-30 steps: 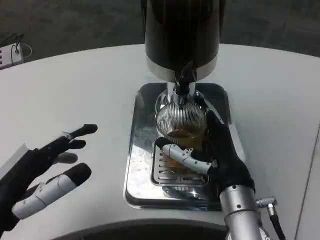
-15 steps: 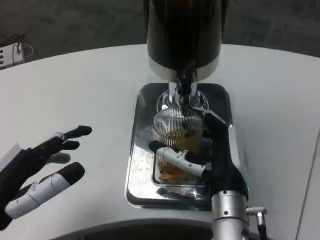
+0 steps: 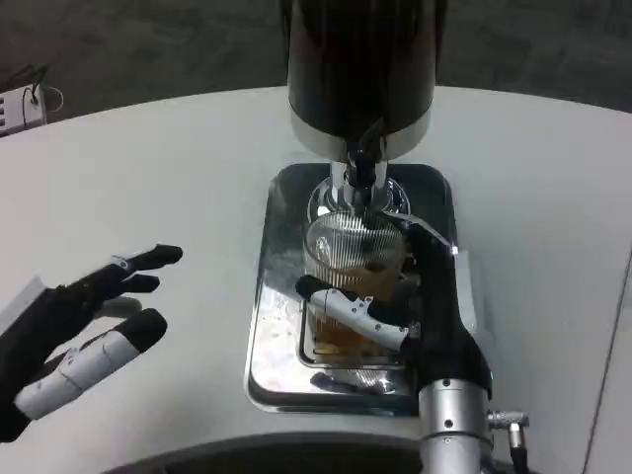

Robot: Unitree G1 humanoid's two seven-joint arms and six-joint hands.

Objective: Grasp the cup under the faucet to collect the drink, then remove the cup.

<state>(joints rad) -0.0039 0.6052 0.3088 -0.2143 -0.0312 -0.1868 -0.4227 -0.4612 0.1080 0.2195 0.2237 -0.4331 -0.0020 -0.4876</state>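
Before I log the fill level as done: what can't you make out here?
- Cup fill level: ribbed glass and the right hand hide it in the head view.
- Drink flow from the faucet: too small to tell.
- Dispenser top: cut off by the upper edge.
- Left hand wrist: cut off at the left edge.

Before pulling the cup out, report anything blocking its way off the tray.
Nothing visible blocks it. The right robot hand grips the cup below the faucet; the tray front lies open.

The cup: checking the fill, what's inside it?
Amber drink shows through the ribbed cup, in its lower part. The right hand and its fingers cover part of it, so the exact level is unclear.
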